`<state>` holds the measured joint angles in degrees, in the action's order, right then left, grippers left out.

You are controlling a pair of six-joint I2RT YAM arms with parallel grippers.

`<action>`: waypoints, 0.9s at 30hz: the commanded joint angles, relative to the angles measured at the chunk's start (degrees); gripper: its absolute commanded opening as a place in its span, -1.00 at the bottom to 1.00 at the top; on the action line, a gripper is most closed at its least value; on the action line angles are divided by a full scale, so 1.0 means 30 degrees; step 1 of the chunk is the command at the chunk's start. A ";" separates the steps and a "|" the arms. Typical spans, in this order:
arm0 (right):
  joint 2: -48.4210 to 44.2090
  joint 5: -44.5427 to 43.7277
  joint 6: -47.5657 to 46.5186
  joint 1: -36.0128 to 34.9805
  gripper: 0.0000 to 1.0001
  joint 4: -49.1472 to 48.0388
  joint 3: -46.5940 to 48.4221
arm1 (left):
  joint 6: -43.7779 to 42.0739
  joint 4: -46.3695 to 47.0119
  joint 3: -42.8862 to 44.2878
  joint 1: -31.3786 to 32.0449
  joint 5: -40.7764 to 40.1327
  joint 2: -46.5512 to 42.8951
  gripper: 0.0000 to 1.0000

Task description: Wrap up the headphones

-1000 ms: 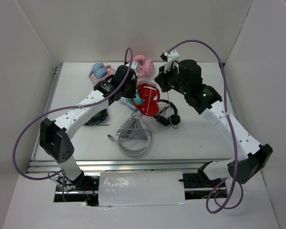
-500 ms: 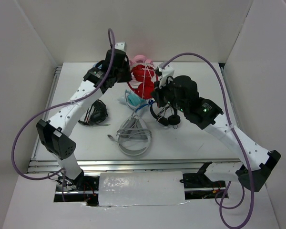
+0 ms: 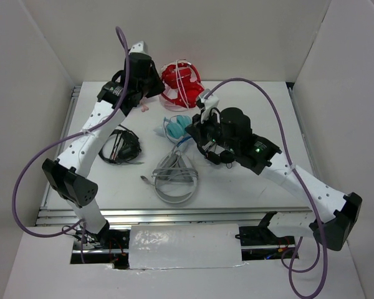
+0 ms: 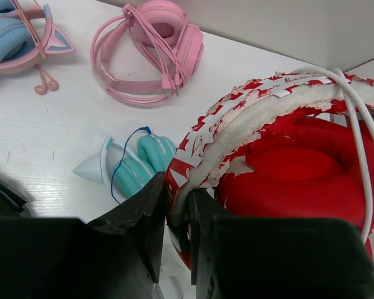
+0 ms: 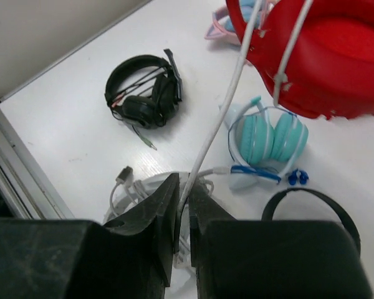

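The red headphones (image 3: 177,84) hang in the air over the table's back edge. My left gripper (image 3: 158,84) is shut on their headband (image 4: 237,134), whose red skin is peeling off white padding. In the left wrist view the fingers (image 4: 151,212) pinch the band's lower end beside a red cup (image 4: 293,168). The thin white cable (image 5: 234,93) runs taut from the headphones down into my right gripper (image 5: 182,202), which is shut on it. That gripper (image 3: 201,126) sits lower and nearer, over the table's middle.
Teal headphones (image 3: 176,128) lie under the cable. Black headphones (image 3: 121,146) sit on the left, and another black pair (image 3: 219,152) is under the right arm. A grey cable bundle (image 3: 173,177) is in front. Pink headphones (image 4: 153,53) and a pink-and-blue pair (image 4: 15,37) are at the back.
My left arm lifted the red headphones higher in the air and carried them up toward the back wall. My right gripper came down and nearer along the white cable.
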<state>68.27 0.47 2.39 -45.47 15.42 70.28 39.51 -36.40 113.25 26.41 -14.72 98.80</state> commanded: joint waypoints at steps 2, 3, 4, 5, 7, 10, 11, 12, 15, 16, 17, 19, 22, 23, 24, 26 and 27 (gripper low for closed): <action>0.0417 -0.0097 -0.0564 -0.0457 -0.61 -0.4134 -0.1305 | 0.0925 0.1532 0.1563 -0.0015 0.0714 -0.0973 -1.00; 0.0417 -0.1084 -0.1463 -0.0486 -0.60 -0.4753 -0.2178 | 0.0865 0.1442 0.1972 0.0013 0.1123 -0.0972 -1.00; 0.0504 -0.1500 -0.1646 -0.0400 -0.60 -0.5049 -0.2651 | 0.0632 0.1441 0.2092 -0.0015 0.1389 -0.1117 -1.00; 0.0592 -0.1968 -0.1792 -0.0370 -0.59 -0.6647 -0.3033 | 0.0601 0.1441 0.2238 -0.0016 0.1623 -0.1176 -1.00; 0.0913 -0.3549 -0.1736 -0.0166 -0.67 -0.7335 -0.3621 | 0.0310 0.1441 0.2620 -0.0016 0.2268 -0.1498 -1.00; 0.0945 -0.4287 -0.1414 0.0244 -1.00 -0.7717 -0.3943 | 0.0104 0.1441 0.3001 -0.0016 0.2533 -0.2142 -1.00; 0.0654 -0.3968 -0.1500 0.0333 -1.00 -0.8240 -0.4177 | 0.0103 0.1354 0.3088 -0.0016 0.2476 -0.2260 -1.00; 0.0419 -0.3646 -0.1530 0.0392 -1.00 -0.8680 -0.4875 | 0.0016 0.1324 0.3205 -0.0016 0.2475 -0.2493 -1.00; -0.0719 -0.2678 -0.1589 0.0393 -1.00 -1.0439 -0.6543 | -0.0102 0.1352 0.3061 -0.0016 0.1805 -0.2961 -1.00; -0.1218 -0.2444 -0.1647 0.0334 -1.00 -1.0849 -0.7103 | -0.0102 0.1237 0.3060 -0.0045 0.1366 -0.3022 -1.00; -0.1717 -0.2268 -0.1444 0.0160 -1.00 -1.1810 -0.7573 | -0.0218 0.1120 0.3118 -0.0074 0.0811 -0.3023 -1.00; -0.3649 -0.1334 -0.1617 0.0071 -1.00 -1.2198 -0.8775 | -0.0249 0.0738 0.3148 -0.0191 0.0136 -0.2994 -1.00; -0.5818 0.0481 -0.1589 -0.0134 -1.00 -1.1150 -0.9072 | -0.0015 0.0854 0.2826 -0.0396 -0.0540 -0.2935 -1.00; -0.6258 0.1242 -0.1415 -0.0222 -1.00 -1.0421 -0.9014 | 0.0189 0.0797 0.2884 -0.0513 -0.0977 -0.2616 -1.00; -0.6930 0.1511 -0.1355 -0.0310 -1.00 -0.9920 -0.8984 | 0.0452 0.0680 0.2913 -0.0775 -0.1040 -0.2468 -1.00; -0.7607 0.1776 -0.1004 -0.0427 -1.00 -0.8892 -0.8983 | 0.0688 0.0679 0.2884 -0.0865 -0.1478 -0.2000 -1.00; -0.8335 0.2357 -0.1003 -0.0544 -1.00 -0.8687 -0.9042 | 0.0892 0.0708 0.2884 -0.0981 -0.1538 -0.1794 -1.00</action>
<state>46.65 2.37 -1.17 -46.00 -15.73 43.75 38.11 -41.63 119.37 25.71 -14.02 92.92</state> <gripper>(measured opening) 0.018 0.294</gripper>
